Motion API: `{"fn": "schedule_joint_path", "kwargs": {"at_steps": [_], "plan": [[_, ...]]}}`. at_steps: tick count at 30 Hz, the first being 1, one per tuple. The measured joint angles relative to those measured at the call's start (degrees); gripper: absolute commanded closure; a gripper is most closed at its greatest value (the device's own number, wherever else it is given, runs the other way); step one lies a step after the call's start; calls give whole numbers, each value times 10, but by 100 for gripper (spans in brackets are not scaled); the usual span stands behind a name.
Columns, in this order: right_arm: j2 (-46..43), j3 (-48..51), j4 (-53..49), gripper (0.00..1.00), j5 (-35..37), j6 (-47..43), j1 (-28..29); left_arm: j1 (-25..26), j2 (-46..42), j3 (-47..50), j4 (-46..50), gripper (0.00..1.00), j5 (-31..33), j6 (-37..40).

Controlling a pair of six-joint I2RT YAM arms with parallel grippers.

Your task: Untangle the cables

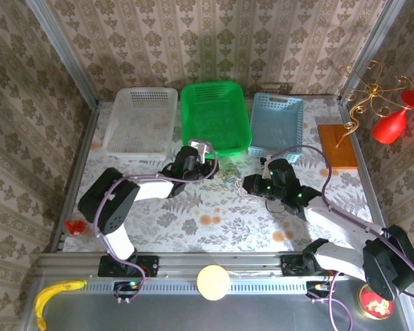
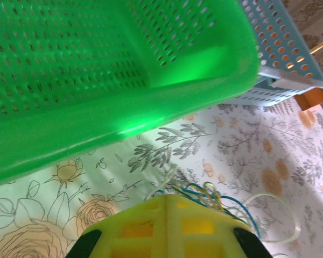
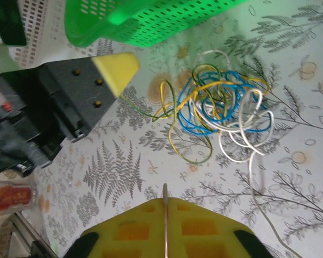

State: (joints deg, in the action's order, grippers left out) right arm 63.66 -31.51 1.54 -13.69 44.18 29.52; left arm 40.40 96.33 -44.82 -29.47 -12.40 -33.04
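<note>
The cables (image 3: 220, 113) lay in a blue, yellow and white tangle on the table (image 3: 307, 37), right of middle, below the green basket (image 3: 151, 21). The left gripper (image 3: 118, 69), upper left, was pinched shut on one yellow-green strand. The right gripper (image 3: 165, 207), cut off at the bottom edge, showed only a thin slit between its fingers.

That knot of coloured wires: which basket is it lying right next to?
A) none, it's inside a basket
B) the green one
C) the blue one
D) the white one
B: the cables lie loose on the table, just in front of the near wall of the green basket.
</note>
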Motion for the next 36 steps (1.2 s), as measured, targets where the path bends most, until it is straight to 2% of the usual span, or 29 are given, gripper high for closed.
{"fn": "schedule_joint_path", "kwargs": {"at_steps": [2, 4, 11, 22, 36], "plan": [[7, -12, -1, 58, 0, -7, 2, -1, -45, 2, 23, 100, 1, 11], [13, -22, -3, 50, 0, -18, 3, -3, -84, 2, 45, 100, 2, 19], [40, -63, -5, 37, 0, -42, 19, -7, -185, 4, 118, 100, 2, 38], [134, -112, 26, 34, 15, -101, 106, -11, -232, 20, 172, 100, 0, 41], [231, -150, 108, 31, 34, -139, 138, -11, -250, 36, 163, 100, -9, 3]]}}
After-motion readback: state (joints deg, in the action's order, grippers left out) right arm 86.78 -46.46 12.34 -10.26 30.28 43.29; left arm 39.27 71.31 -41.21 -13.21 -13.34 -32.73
